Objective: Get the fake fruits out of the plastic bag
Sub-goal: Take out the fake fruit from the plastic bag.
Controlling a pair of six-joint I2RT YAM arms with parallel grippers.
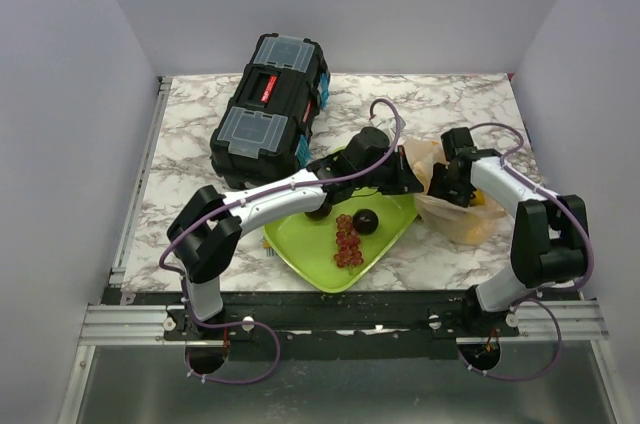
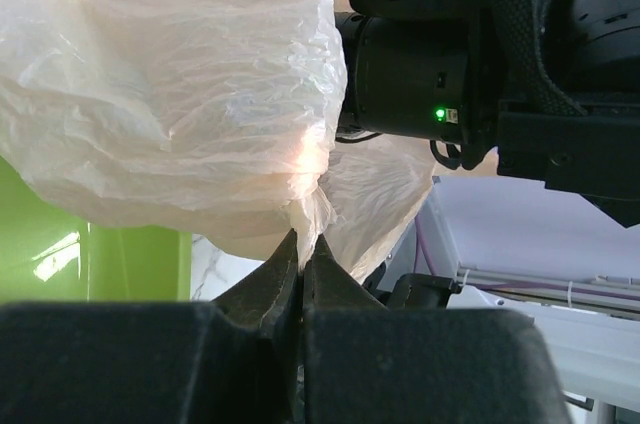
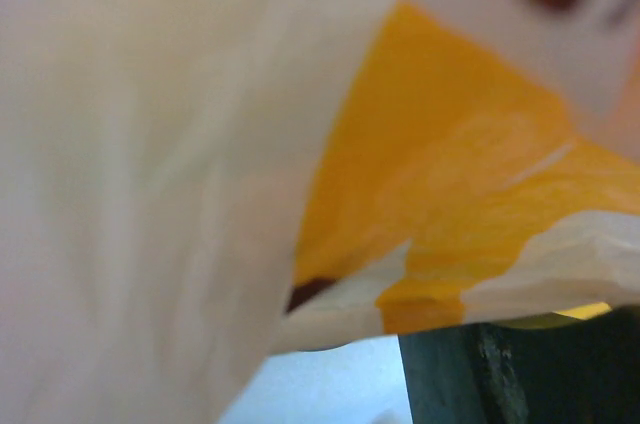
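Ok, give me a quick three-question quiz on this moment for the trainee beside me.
1. True or false: the left tool is shut on the plastic bag.
2. Where does the red grape bunch lie? A: on the black toolbox. B: on the green tray. C: inside the bag.
3. Which arm reaches across the tray to the bag?
Key: 1 true; 2 B; 3 the left arm.
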